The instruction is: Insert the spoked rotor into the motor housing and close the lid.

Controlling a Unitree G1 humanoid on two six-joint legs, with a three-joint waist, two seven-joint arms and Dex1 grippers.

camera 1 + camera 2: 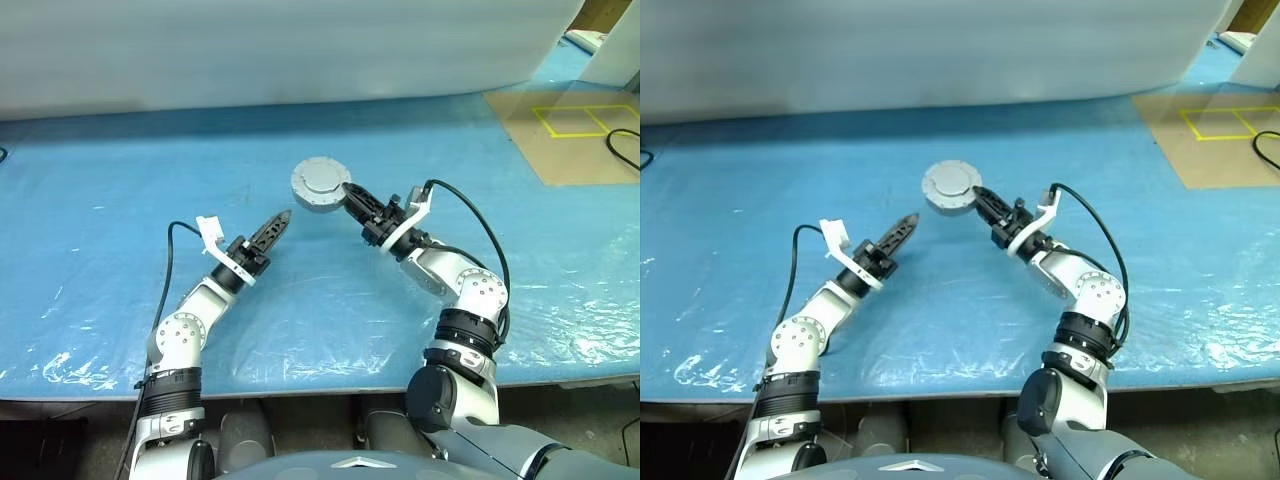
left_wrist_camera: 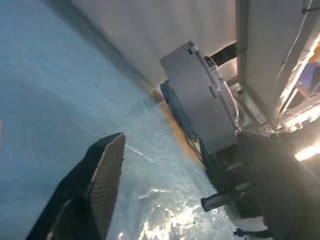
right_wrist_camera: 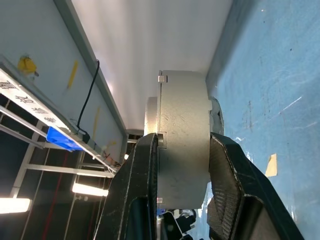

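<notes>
My right gripper (image 1: pixel 349 193) is shut on the rim of the motor housing (image 1: pixel 322 184), a round grey metal unit held just above the blue table, near its middle. In the right wrist view the housing (image 3: pixel 182 135) sits edge-on between the two black fingers (image 3: pixel 145 170). A thinner disc lies flush against one face; I cannot tell whether it is the lid. The spoked rotor is out of view. My left gripper (image 1: pixel 280 221) hovers to the left of the housing, pointing toward it, apart from it and holding nothing. One finger (image 2: pixel 107 170) shows its ribbed pad bare.
Blue plastic sheeting covers the table (image 1: pixel 100 250). A brown board with a yellow taped square (image 1: pixel 575 125) lies at the back right, with a black cable (image 1: pixel 625 150) on it. A pale wall runs along the far edge. The table's front edge is close to me.
</notes>
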